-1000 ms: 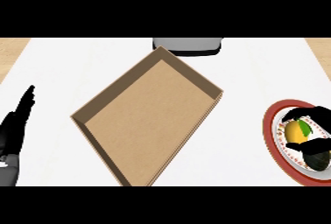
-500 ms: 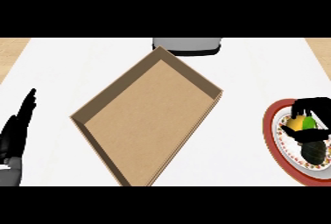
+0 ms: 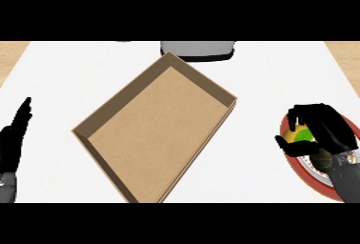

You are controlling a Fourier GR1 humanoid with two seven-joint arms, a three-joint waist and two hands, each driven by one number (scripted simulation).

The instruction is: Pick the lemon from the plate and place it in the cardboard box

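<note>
The cardboard box (image 3: 158, 133) lies open on the white table (image 3: 63, 71), turned diagonally so that one corner points to the far edge; its interior holds nothing. A grey appliance with a black base (image 3: 197, 50) stands just beyond that far corner. The plate (image 3: 309, 174), white with a red rim, sits at the right side of the table, well apart from the box. The lemon (image 3: 302, 135), yellow-green, is held above the plate's left rim. The right hand (image 3: 323, 131) is over the plate, fingers (image 3: 299, 114) curled down around the lemon with the thumb on its near side, gripping it. The left hand (image 3: 14, 138) shows at the left edge, resting, fingers straight and pointing up, touching nothing.
</note>
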